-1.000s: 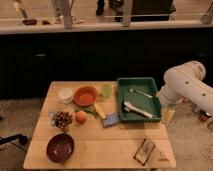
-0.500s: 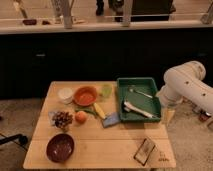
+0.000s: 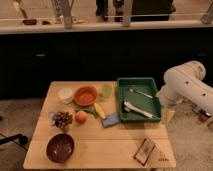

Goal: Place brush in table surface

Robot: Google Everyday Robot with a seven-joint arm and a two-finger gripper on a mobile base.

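My gripper (image 3: 169, 116) hangs at the end of the white arm (image 3: 186, 85), just off the right edge of the worktop (image 3: 105, 145) and beside the green tray (image 3: 120, 100). I read its jaws as spread wide with nothing between them.

Over the last second nothing has moved: the arm sits in the same pose and everything on the worktop lies as it did. So the job has not started. The brush (image 3: 137, 109) lies flat in the lower half of the tray, running diagonally from its thicker head near the tray's left wall down toward the right. A thinner pale utensil (image 3: 141, 92) lies above it in the same tray, and I must not confuse the two.

I judge the next move to be a reach over the tray's right rim to take the brush by its shaft, then a lift clear of the wall. The bare wood in front of the tray, between the blue sponge (image 3: 110, 120) and the dark packet (image 3: 145, 150), looks like the nearest place to set it down.
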